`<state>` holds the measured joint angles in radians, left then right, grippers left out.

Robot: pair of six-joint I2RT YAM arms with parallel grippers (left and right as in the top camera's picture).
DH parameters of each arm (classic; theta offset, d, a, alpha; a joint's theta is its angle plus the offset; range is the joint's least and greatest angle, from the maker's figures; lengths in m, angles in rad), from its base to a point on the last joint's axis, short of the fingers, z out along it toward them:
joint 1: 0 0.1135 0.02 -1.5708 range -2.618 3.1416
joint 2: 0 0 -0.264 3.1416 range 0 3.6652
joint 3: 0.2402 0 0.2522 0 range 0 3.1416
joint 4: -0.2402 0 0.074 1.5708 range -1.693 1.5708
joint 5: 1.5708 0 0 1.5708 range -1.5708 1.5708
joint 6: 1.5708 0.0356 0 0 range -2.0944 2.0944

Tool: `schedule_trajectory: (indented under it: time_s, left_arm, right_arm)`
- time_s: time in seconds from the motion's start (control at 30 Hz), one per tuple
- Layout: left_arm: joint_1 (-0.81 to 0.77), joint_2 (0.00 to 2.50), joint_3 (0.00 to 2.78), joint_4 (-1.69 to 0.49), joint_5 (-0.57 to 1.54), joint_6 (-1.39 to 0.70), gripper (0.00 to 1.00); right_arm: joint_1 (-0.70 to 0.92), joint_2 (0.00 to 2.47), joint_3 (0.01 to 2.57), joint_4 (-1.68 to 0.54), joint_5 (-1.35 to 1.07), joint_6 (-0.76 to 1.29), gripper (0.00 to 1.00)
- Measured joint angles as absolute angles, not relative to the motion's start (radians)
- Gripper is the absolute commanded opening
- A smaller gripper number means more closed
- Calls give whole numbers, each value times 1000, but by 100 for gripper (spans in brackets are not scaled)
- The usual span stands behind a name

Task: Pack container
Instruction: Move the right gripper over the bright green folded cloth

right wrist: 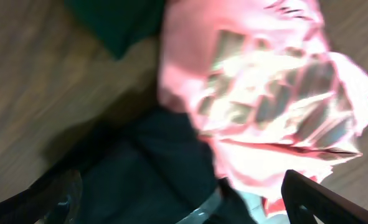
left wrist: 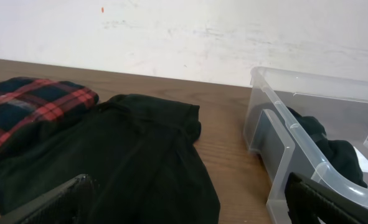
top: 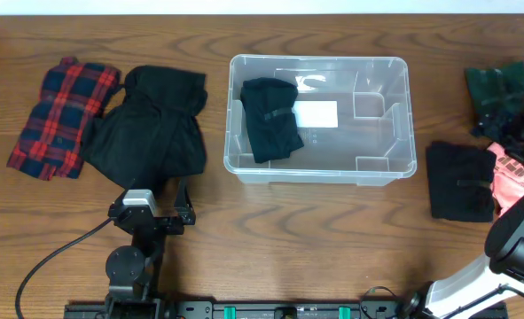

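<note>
Red-plaid cloth [top: 62,117] ahead-left of left pincer [left wrist: 193,202] | black cloth [top: 151,124] just ahead, jaws spread wide, nothing held | clear container [top: 319,59] ahead-right, folded black piece [top: 270,120] inside | right pincer [right wrist: 184,199] spread wide, empty, close above pink cloth [right wrist: 264,93], view blurred

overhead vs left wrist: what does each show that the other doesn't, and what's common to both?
Overhead only: the dark green garment, the folded black garment and the pink garment at the table's right end.
Left wrist only: the higher part of the pale wall behind the table.
Both: the container, the packed black item inside it, the plaid garment, and the loose black garment lying against the plaid one.
</note>
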<state>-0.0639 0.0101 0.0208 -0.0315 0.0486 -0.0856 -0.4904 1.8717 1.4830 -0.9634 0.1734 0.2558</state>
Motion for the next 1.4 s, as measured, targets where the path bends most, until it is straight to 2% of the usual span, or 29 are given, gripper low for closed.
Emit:
schedule_trajectory:
  time_s: [0.23, 0.73, 0.97, 1.4]
  left_arm:
    - [-64, 10, 20, -31, 49, -86, 98]
    - [-64, 10, 21, -31, 49, -86, 98]
    - [-64, 10, 21, -31, 49, -86, 98]
    - [-64, 10, 21, -31, 49, -86, 98]
  right_arm:
    - [-566, 1872, 1483, -955, 97, 260, 99]
    - [-572, 1872, 1483, -853, 18, 259, 99]
    - [-572, 1872, 1483, -720, 14, 241, 99]
    - [-583, 1872, 1482, -455, 29, 41, 99]
